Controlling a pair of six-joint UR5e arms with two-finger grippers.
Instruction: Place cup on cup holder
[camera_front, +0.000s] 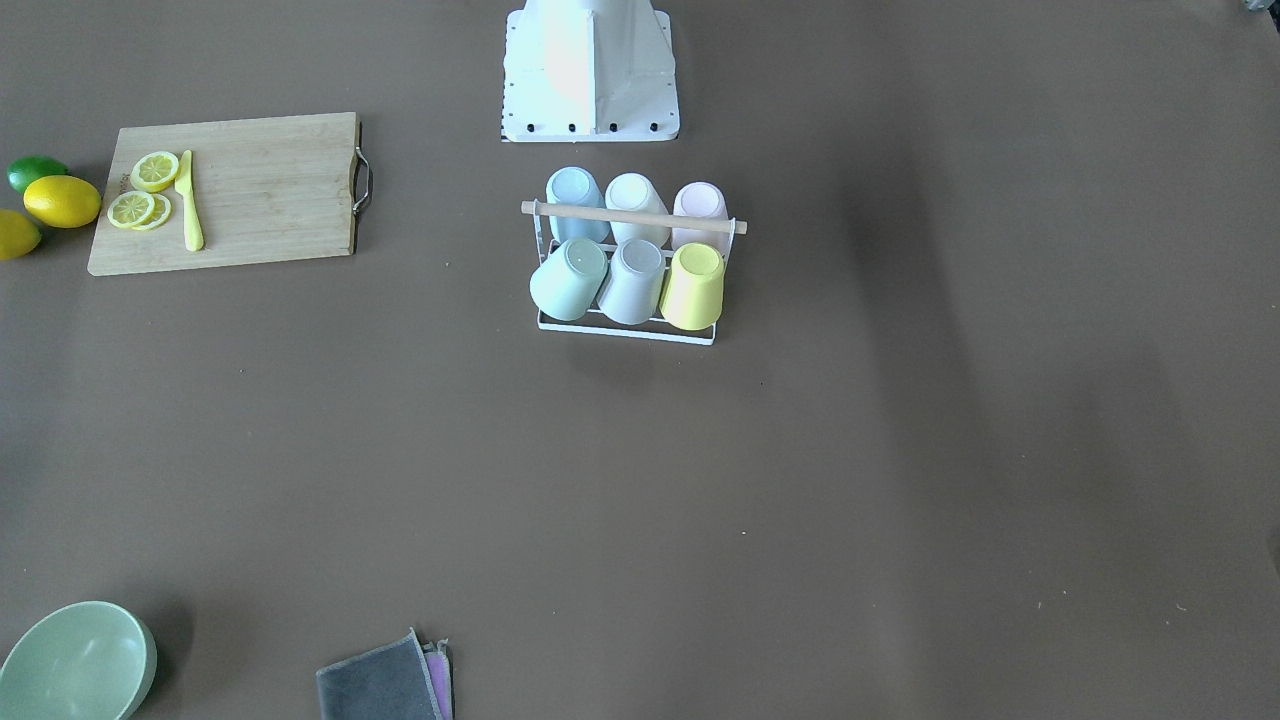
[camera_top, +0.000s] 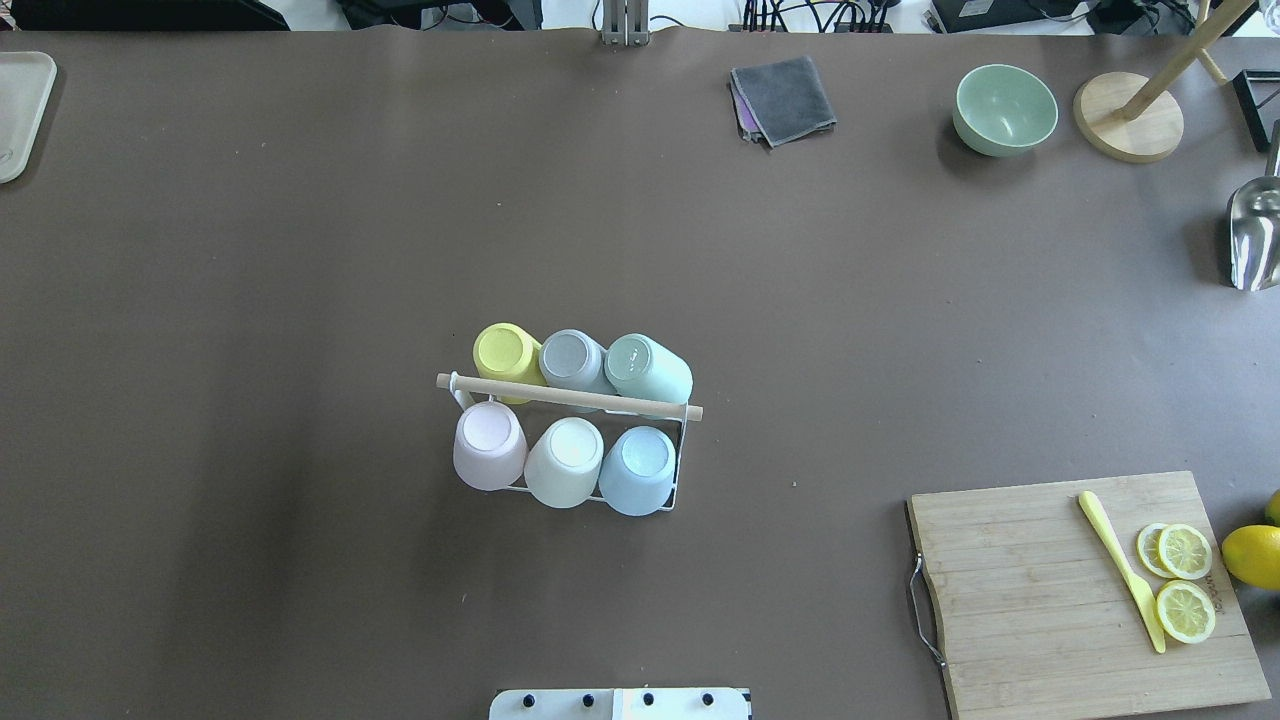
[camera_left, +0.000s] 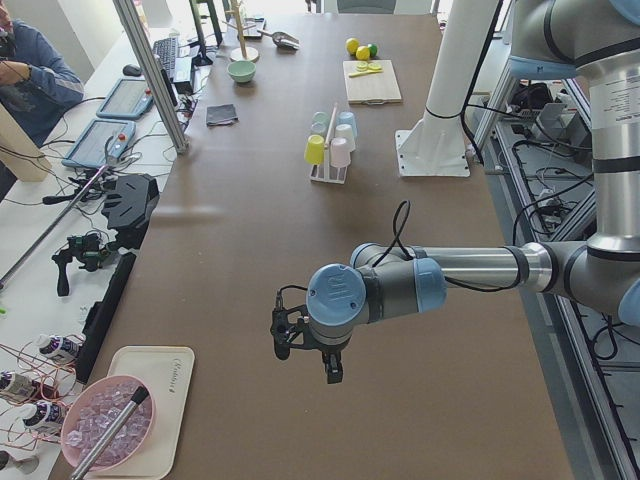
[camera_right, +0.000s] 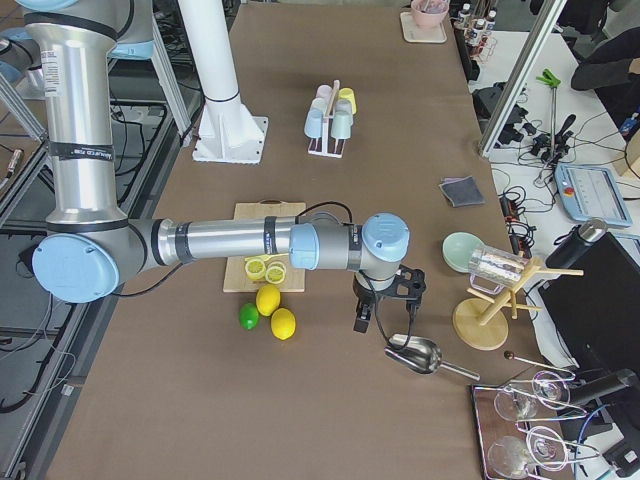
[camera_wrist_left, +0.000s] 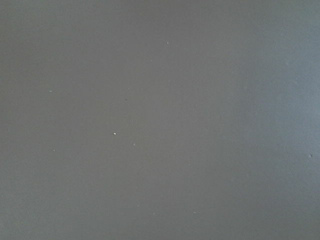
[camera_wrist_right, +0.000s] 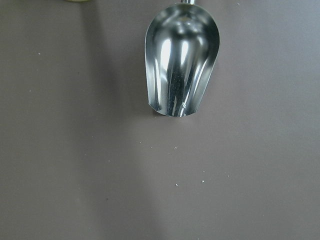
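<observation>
The cup holder (camera_top: 570, 397), a white wire rack with a wooden rod across its top, stands mid-table near the robot's base; it also shows in the front view (camera_front: 632, 216). Several upturned cups sit on its prongs, among them a yellow cup (camera_top: 507, 355), a mint cup (camera_top: 648, 368) and a pink cup (camera_top: 489, 445). My left gripper (camera_left: 308, 358) shows only in the exterior left view, far from the rack over bare table. My right gripper (camera_right: 386, 320) shows only in the exterior right view, above a metal scoop (camera_right: 425, 355). Both are open.
A wooden cutting board (camera_top: 1050, 590) holds lemon slices (camera_top: 1185, 580) and a yellow knife (camera_top: 1120, 565). A whole lemon (camera_top: 1252, 555) lies beside it. A green bowl (camera_top: 1004, 108), a grey cloth (camera_top: 785, 98), a wooden stand (camera_top: 1130, 128) and the scoop (camera_top: 1255, 232) sit along the far edge.
</observation>
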